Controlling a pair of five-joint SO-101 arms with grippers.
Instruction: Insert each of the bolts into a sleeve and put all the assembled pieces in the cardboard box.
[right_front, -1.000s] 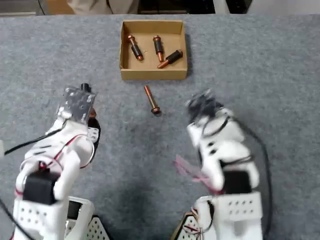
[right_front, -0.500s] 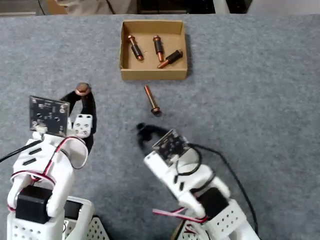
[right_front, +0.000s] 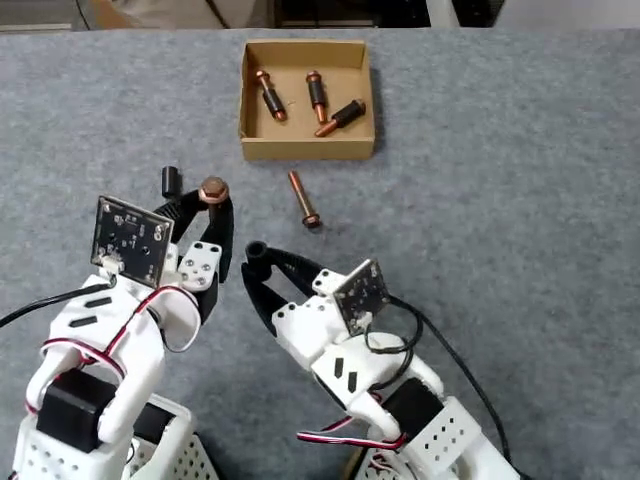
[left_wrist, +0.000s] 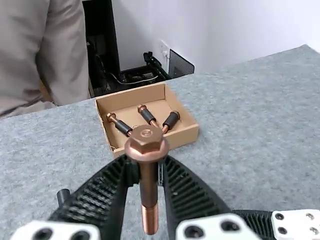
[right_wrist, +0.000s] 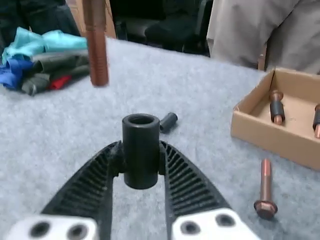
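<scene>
While the left gripper (right_front: 210, 202) is gripping the shank of a copper hex-head bolt (left_wrist: 145, 182), left of centre in the high view, the right gripper (right_front: 258, 264) is clamping a black cylindrical sleeve (right_wrist: 140, 150) mid-body beside it; both are looking rigid, light, probably slippery

The left arm rises from its base at the table's 7 o'clock edge. The left gripper (right_front: 208, 198) points toward 1 o'clock, its jaws closed on an upright bolt (left_wrist: 146, 185) just under the head. The right arm leans from 6 o'clock toward 10 o'clock, and the right gripper (right_front: 258, 262) is clamped around an upright sleeve (right_wrist: 141, 150), at 4 o'clock of the left gripper, near it but apart.
</scene>
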